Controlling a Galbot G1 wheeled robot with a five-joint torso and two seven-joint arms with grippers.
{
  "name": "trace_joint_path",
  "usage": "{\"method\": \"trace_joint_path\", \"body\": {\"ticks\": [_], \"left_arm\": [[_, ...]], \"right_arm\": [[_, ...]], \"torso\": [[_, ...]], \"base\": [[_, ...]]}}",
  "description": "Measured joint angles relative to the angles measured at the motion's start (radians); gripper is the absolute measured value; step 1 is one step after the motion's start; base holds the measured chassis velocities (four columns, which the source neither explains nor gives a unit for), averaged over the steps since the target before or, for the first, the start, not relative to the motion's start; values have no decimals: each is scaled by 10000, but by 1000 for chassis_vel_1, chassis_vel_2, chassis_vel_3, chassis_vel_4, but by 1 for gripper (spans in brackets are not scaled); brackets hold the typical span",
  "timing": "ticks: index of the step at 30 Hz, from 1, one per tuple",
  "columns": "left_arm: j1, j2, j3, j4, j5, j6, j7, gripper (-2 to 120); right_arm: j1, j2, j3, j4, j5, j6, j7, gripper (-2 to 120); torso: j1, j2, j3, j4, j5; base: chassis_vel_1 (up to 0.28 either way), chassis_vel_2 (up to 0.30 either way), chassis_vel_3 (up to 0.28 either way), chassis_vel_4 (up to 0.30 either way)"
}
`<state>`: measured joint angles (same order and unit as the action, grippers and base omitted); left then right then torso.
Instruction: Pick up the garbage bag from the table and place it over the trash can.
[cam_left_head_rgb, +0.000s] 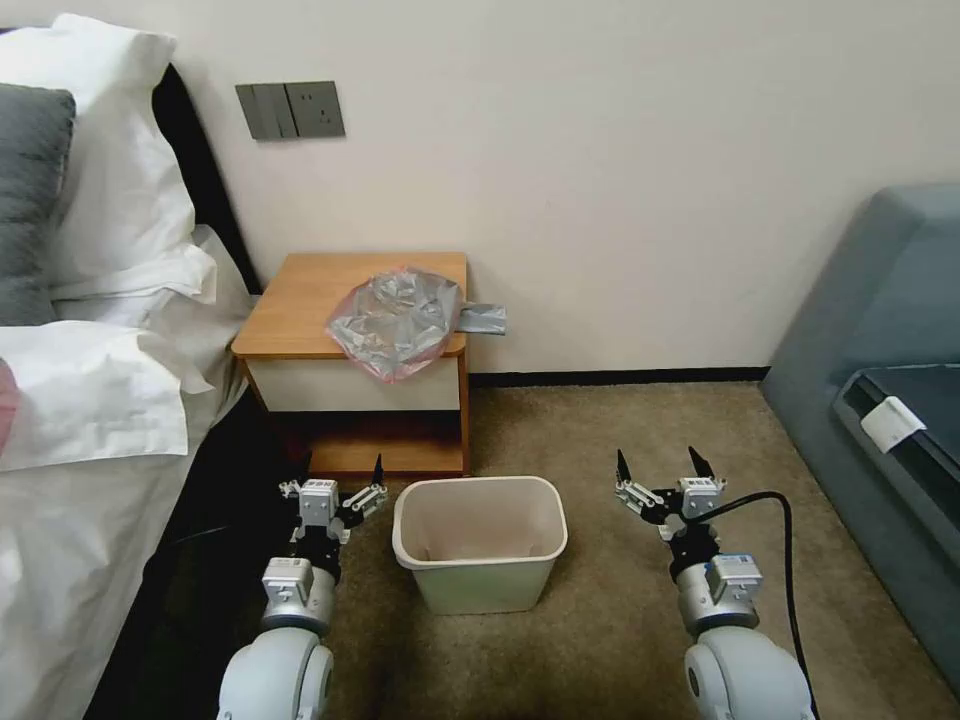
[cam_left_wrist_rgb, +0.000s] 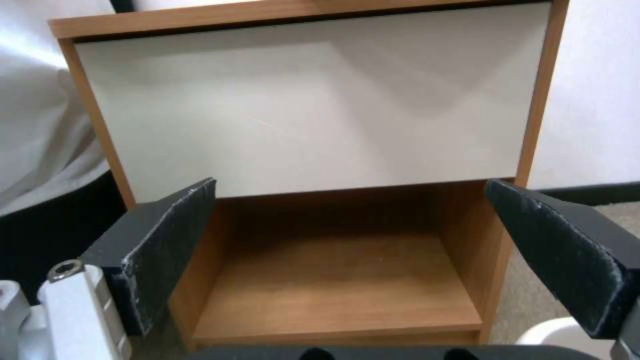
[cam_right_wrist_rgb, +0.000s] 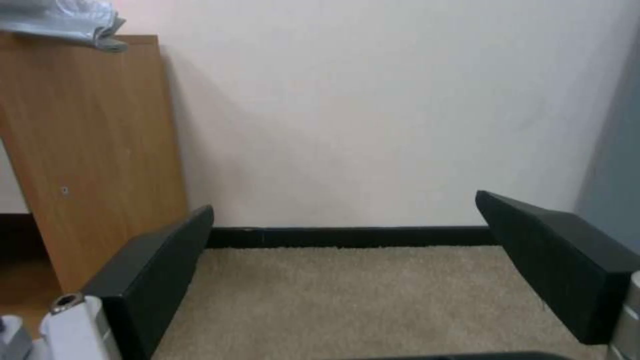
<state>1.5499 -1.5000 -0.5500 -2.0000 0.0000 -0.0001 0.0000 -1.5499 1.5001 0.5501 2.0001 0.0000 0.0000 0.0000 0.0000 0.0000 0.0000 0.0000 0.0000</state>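
Observation:
The garbage bag (cam_left_head_rgb: 398, 320) lies crumpled on the right front part of the table (cam_left_head_rgb: 300, 305), its pink edge hanging over the front and a grey flap sticking past the right side. A corner of the bag (cam_right_wrist_rgb: 73, 22) also peeks over the table's side panel (cam_right_wrist_rgb: 100, 150). The beige trash can (cam_left_head_rgb: 480, 540) stands on the carpet just in front of the table. My left gripper (cam_left_head_rgb: 340, 478) hovers low, open, left of the can, facing the table's drawer front (cam_left_wrist_rgb: 307, 110) and shelf. My right gripper (cam_left_head_rgb: 660, 470) is open, right of the can.
A bed with white bedding (cam_left_head_rgb: 90, 400) and a dark frame runs along the left, close to my left arm. A grey-blue sofa (cam_left_head_rgb: 880, 340) fills the right side. The wall and its black baseboard (cam_right_wrist_rgb: 347, 236) stand behind. Carpet lies between the can and the sofa.

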Motion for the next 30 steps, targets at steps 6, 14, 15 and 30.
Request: {"method": "trace_joint_path", "body": {"ticks": [6,14,15,30], "left_arm": [[0,0,0,0,0,0,0,100],[0,0,0,0,0,0,0,100],[0,0,0,0,0,0,0,100],[587,-76,-283,-784,-226,-14,-8,100]], "right_arm": [[0,0,0,0,0,0,0,100],[0,0,0,0,0,0,0,100],[0,0,0,0,0,0,0,100],[-553,192,-87,967,-117,-157,7,100]], "torso": [[0,0,0,0,0],[0,0,0,0,0],[0,0,0,0,0],[1,0,0,0,-13]], "base": [[0,0,0,0],[0,0,0,0],[0,0,0,0],[0,0,0,0]]}}
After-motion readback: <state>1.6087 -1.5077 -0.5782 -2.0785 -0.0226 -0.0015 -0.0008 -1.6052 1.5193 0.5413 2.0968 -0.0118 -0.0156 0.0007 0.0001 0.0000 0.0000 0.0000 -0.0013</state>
